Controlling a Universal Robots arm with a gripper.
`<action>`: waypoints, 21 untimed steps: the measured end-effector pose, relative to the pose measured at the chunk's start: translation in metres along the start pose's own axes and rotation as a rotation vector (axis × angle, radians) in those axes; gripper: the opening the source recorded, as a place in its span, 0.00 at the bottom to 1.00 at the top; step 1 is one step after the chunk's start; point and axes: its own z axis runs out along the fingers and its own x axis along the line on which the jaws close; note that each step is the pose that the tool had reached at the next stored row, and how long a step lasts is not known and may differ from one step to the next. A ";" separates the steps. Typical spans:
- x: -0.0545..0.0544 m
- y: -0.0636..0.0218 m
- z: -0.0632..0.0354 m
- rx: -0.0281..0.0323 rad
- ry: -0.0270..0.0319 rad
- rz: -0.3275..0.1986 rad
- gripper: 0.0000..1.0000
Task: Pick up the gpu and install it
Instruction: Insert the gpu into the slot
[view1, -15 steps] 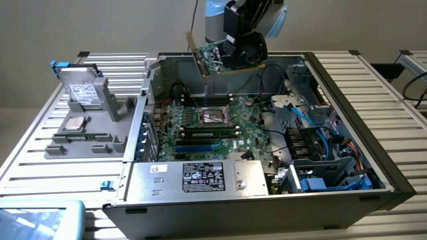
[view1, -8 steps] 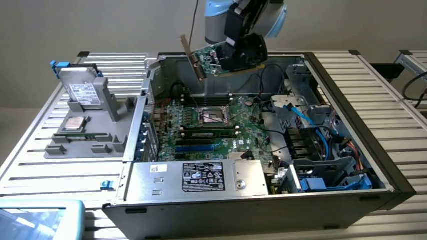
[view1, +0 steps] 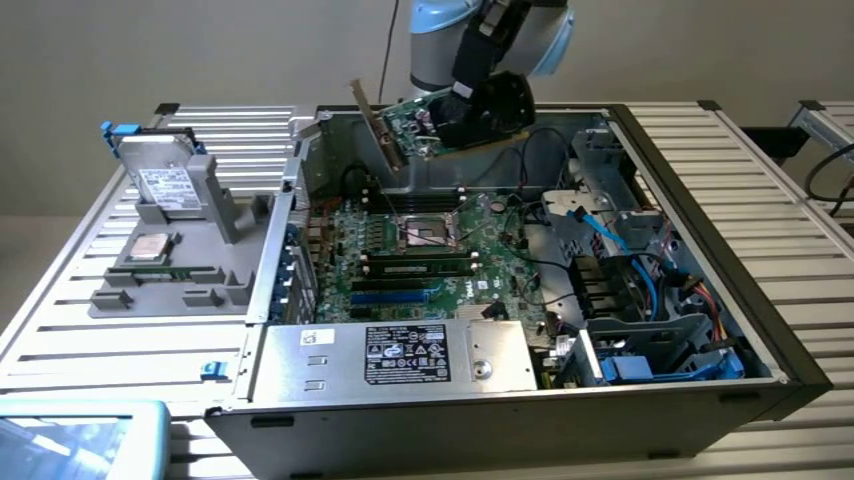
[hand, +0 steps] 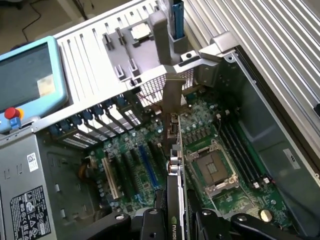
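The gpu, a green card with a black fan block and a silver bracket, hangs tilted in the air above the back part of the open computer case. My gripper is shut on it. In the wrist view the gpu is edge-on, its bracket pointing away toward the case's slotted rear wall, with my fingers clamped on both sides. Below it lie the motherboard, its expansion slots and the processor socket. The card stays well above the board, touching nothing.
A grey parts fixture on the exterior view's left carries a silver hard drive, a processor chip and a memory stick. The power supply fills the case's near end, with blue cables beside it. A blue-framed pendant lies outside.
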 end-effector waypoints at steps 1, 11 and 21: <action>0.000 -0.0001 0.0003 0.0002 0.0059 -0.016 0.28; -0.001 -0.0015 0.0036 -0.0145 0.0615 -0.149 0.28; 0.002 -0.0033 0.0127 -0.0336 0.0756 -0.166 0.28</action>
